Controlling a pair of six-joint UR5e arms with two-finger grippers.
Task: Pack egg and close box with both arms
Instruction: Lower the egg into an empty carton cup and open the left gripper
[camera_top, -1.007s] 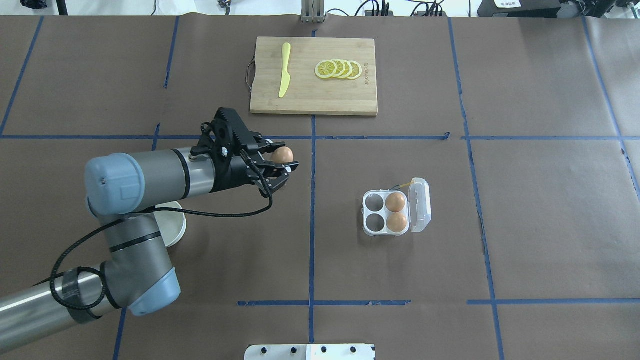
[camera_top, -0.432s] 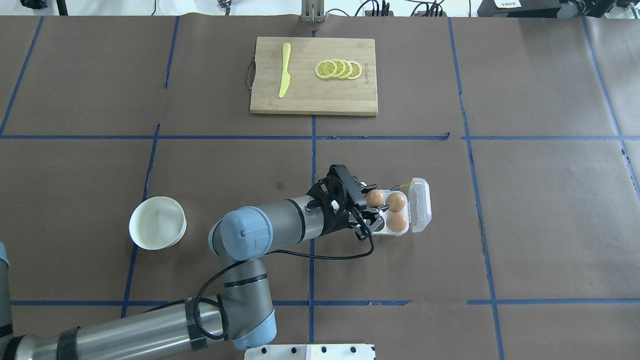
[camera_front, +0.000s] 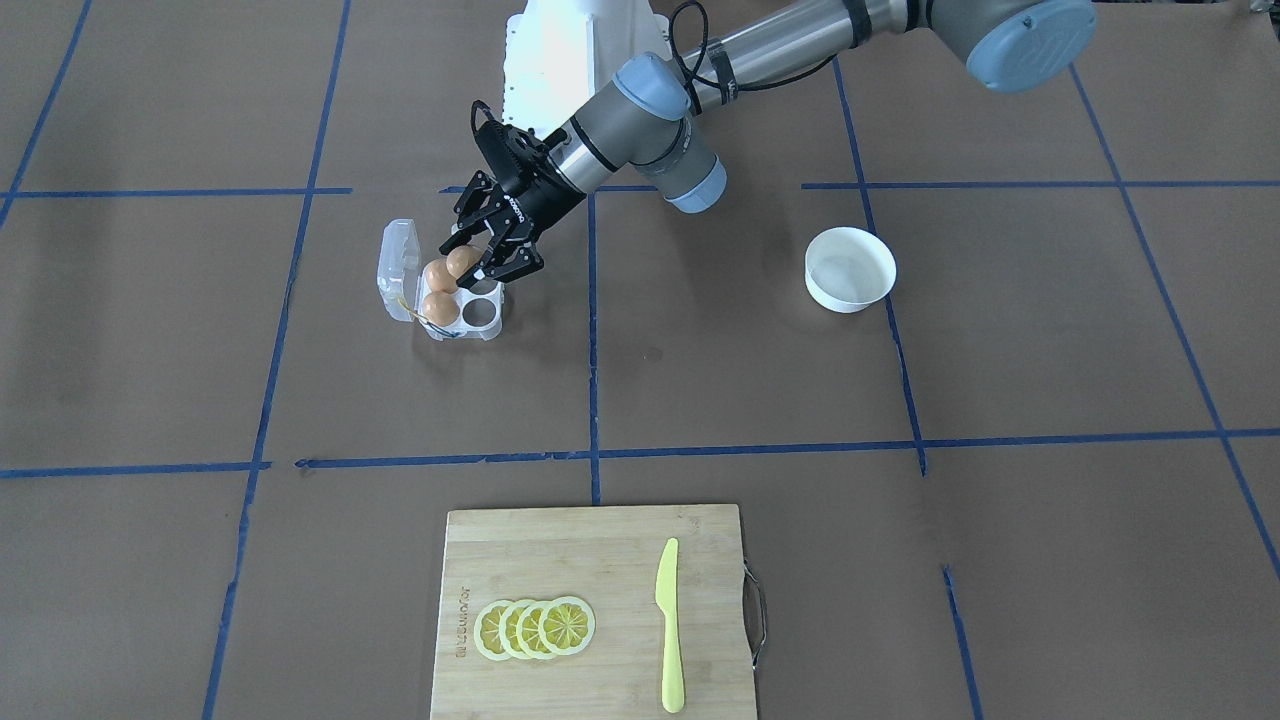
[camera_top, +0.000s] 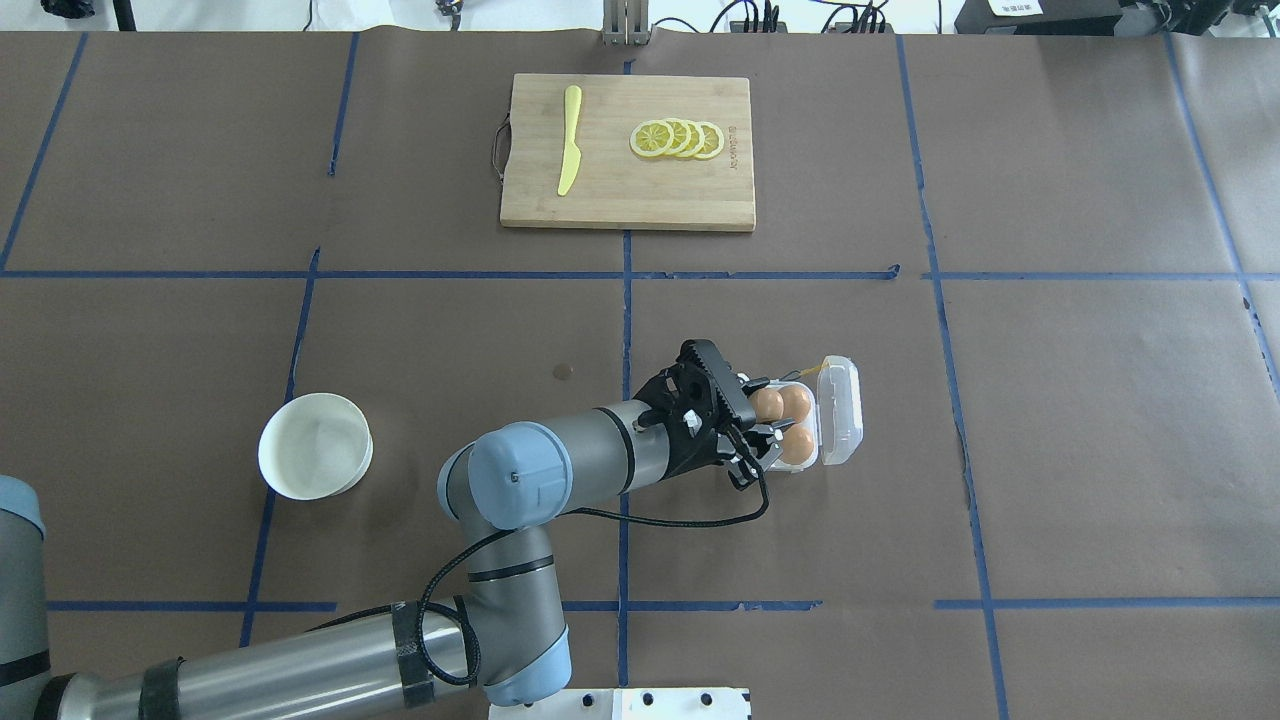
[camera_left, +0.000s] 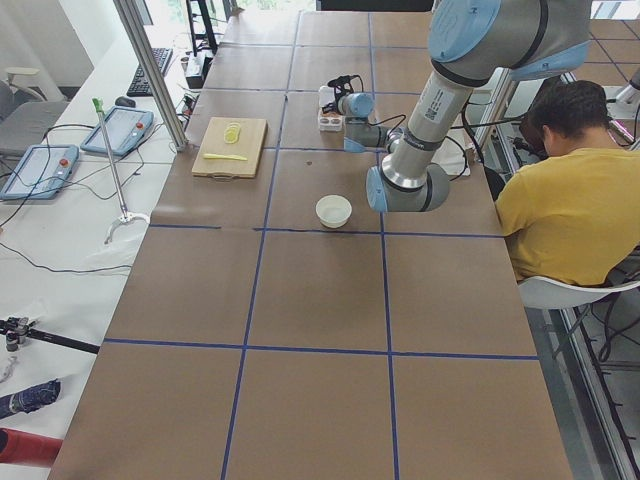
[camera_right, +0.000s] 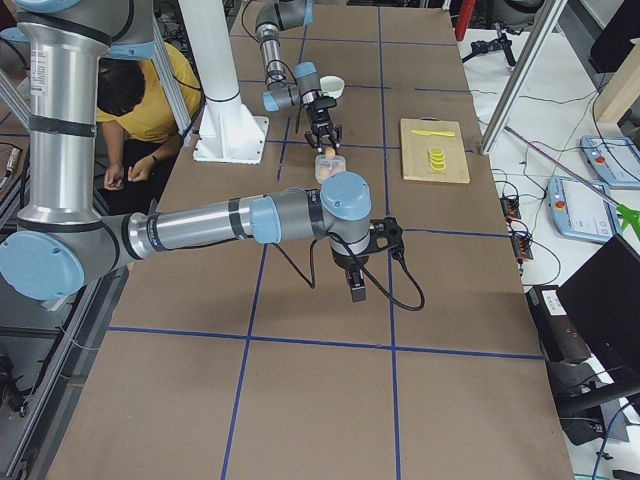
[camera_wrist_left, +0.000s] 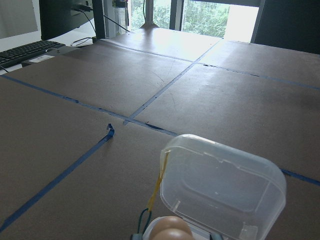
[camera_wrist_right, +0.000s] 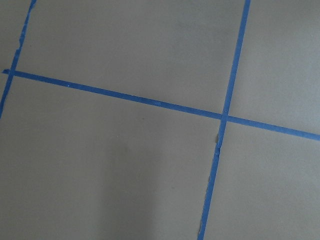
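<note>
My left gripper (camera_top: 757, 425) is shut on the egg (camera_top: 767, 403) and holds it over the far left cell of the box (camera_front: 481, 312). The box is clear plastic, and its lid (camera_top: 838, 410) stands open on the right. Two other brown eggs (camera_top: 797, 446) sit in the box's right-hand cells. In the front-facing view the held egg (camera_front: 462, 262) is between the black fingers, just above the carton. The left wrist view shows the lid (camera_wrist_left: 225, 192), a yellow string (camera_wrist_left: 159, 185) and an egg top (camera_wrist_left: 172, 229). My right gripper (camera_right: 357, 288) shows only in the exterior right view, low over bare table; I cannot tell whether it is open or shut.
A white bowl (camera_top: 315, 445) stands to the left of the left arm. A wooden cutting board (camera_top: 628, 190) with lemon slices (camera_top: 677, 138) and a yellow knife (camera_top: 569, 140) lies at the far middle. A person in yellow (camera_left: 565, 205) sits beside the robot.
My left arm has swung right with the egg, from near the bowl to the box. In the last stretch it moved a little further right over the carton.
</note>
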